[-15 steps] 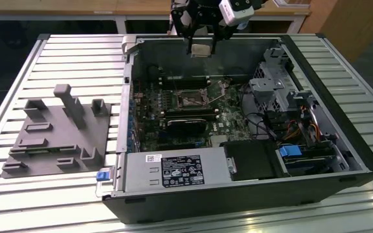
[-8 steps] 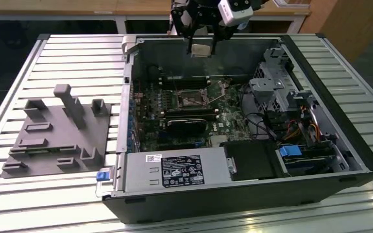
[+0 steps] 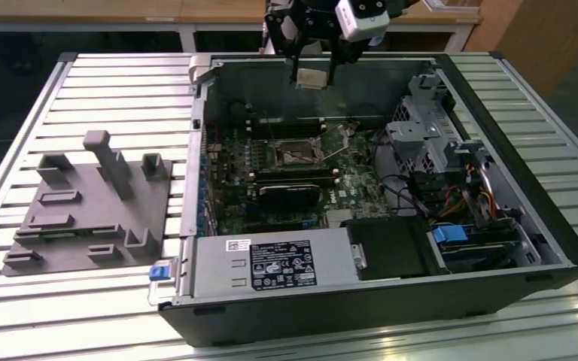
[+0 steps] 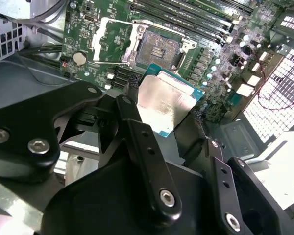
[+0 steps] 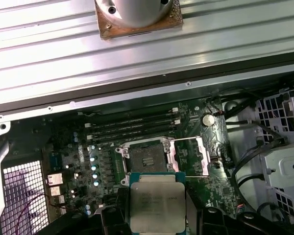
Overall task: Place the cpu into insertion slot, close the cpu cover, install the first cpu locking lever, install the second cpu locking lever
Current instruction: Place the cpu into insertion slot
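Observation:
My gripper (image 3: 312,74) hangs above the far wall of the open computer case and is shut on the cpu (image 3: 311,78), a small square chip with a pale silver top. In both wrist views the cpu (image 4: 164,105) (image 5: 158,205) sits between the black fingers (image 4: 137,134), held in the air above the motherboard. The insertion slot (image 4: 159,49) (image 5: 147,158) (image 3: 294,154) lies bare below it on the green board. The cpu cover (image 4: 112,41) (image 5: 188,156), a thin silvery frame, is swung open beside the slot.
The black case (image 3: 530,248) lies on its side on a slatted metal table (image 3: 118,98). A grey power supply (image 3: 269,263) fills its near end and drive cages with cables (image 3: 439,158) line the exterior view's right. A grey fixture block (image 3: 88,203) stands on the exterior view's left.

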`<state>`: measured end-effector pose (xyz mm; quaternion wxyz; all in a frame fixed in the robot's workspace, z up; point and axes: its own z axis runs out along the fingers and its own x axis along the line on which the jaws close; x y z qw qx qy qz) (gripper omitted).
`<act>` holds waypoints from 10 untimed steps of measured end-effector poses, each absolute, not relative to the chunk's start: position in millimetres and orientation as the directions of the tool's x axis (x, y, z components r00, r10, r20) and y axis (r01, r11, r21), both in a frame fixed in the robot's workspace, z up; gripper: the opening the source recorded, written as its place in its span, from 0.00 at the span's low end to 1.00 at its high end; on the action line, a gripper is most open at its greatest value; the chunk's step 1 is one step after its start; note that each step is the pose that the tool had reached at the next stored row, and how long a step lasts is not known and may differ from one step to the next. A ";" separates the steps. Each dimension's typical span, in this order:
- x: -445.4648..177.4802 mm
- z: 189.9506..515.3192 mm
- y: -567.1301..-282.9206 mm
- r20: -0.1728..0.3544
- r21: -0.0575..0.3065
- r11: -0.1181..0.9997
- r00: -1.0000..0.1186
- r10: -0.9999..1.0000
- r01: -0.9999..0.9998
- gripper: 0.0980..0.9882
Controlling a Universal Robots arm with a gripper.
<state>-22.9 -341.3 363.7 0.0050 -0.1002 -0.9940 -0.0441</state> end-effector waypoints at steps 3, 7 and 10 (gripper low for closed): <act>-22.9 363.6 -341.2 0.019 0.086 0.972 -0.976 0.217 0.218 0.50; -22.9 363.5 -341.2 0.019 0.086 0.967 -0.971 0.240 0.241 0.50; -22.9 363.5 -341.2 0.019 0.086 0.963 -0.967 0.255 0.256 0.50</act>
